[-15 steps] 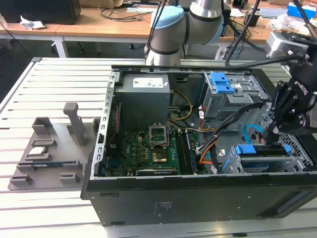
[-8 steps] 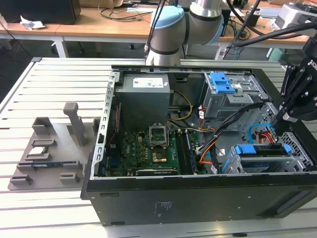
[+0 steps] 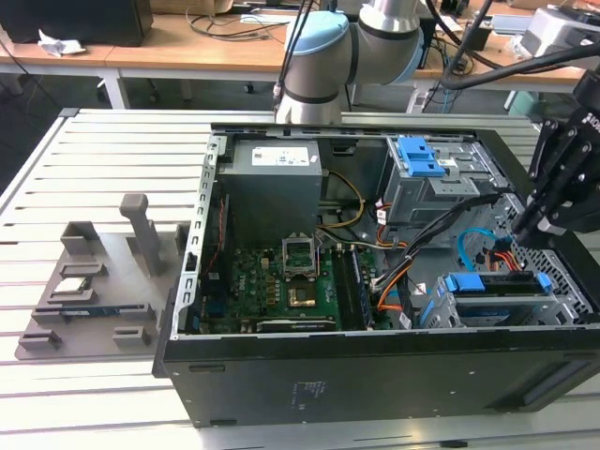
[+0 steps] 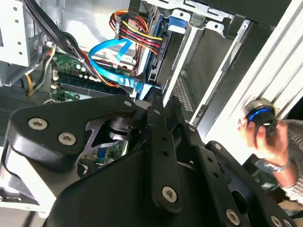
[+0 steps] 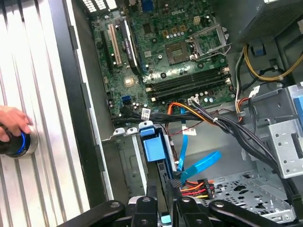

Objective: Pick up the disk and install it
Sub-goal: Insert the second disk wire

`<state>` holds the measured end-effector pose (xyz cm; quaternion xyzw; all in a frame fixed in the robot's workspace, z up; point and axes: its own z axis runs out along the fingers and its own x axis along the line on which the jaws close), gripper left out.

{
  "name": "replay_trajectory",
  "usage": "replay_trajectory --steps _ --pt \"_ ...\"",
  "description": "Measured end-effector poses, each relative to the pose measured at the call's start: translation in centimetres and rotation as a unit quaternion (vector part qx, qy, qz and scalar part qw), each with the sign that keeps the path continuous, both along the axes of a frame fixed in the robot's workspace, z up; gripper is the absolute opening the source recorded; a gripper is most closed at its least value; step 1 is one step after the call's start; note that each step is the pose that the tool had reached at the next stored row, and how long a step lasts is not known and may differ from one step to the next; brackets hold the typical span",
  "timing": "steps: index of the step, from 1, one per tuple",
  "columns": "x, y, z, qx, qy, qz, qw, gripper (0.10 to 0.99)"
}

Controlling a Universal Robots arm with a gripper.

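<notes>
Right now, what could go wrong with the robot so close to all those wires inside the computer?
The end effector hangs right by the light blue cable and the red and orange wires, so it might snag them. The disk sits in its bay close by, and a bump could jam it.

No legible text anywhere; white sticker (image 3: pixel 284 157) on grey PSU box (image 3: pixel 275 192) maybe carries print, too small.

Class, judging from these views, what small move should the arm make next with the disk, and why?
Probably ease the disk straight deeper into the drive cage: it already stands in the slot, with the gripper right at its outer edge.
</notes>
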<state>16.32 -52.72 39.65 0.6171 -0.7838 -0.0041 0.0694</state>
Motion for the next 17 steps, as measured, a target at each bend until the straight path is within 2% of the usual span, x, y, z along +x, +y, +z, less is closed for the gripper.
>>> replay_trajectory --steps 1,2,3,6,7,8,10,12,14,16,17 --pt "0.0 0.0 -0.01 0.0005 0.0 0.019 0.9998 0.239" --pt "0.0 0.0 -0.07 0.0019 0.0 0.044 0.999 0.239" --pt "0.0 0.0 -0.1 0.0045 -0.0001 0.057 0.9983 0.239" --pt "0.0 0.01 -0.17 0.017 -0.0008 0.076 0.997 0.239" --pt "0.0 0.01 -0.21 0.0292 -0.0014 0.091 0.9954 0.239" --pt "0.0 0.01 -0.23 0.0345 -0.0016 0.102 0.9941 0.239" --pt "0.0 0.01 -0.38 0.0398 -0.001 0.133 0.9903 0.239" --pt "0.0 0.01 -0.49 0.0422 -0.0006 0.152 0.9875 0.239" --pt "0.0 0.01 -0.69 0.0454 0.0001 0.178 0.9829 0.239" --pt "0.0 0.03 -0.84 0.0469 0.0004 0.192 0.9803 0.239" --pt "-0.03 0.08 -1.03 0.0482 0.0005 0.202 0.9781 0.239"
